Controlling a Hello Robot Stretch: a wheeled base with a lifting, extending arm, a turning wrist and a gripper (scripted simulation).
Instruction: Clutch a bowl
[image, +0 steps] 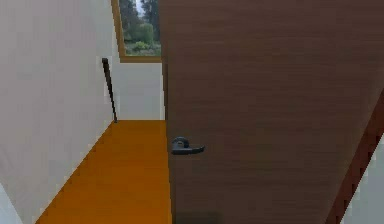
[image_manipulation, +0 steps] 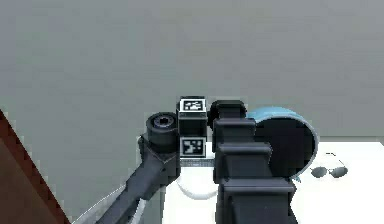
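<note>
Here, the forward view has a thin dark stick (image: 108, 85) leaning in the corner, orange floor (image: 120, 175), then a brown wooden door (image: 270, 100). In the arm side view the dark two-fingered gripper (image_manipulation: 135, 190) angles down-left; how its jaws stand, and whether it holds anything, cannot be told. Just right lies a white rounded shape (image_manipulation: 195, 181), possibly the bowl, beside the dark square arm (image_manipulation: 245, 175) and a blue round disc (image_manipulation: 292, 140).
</note>
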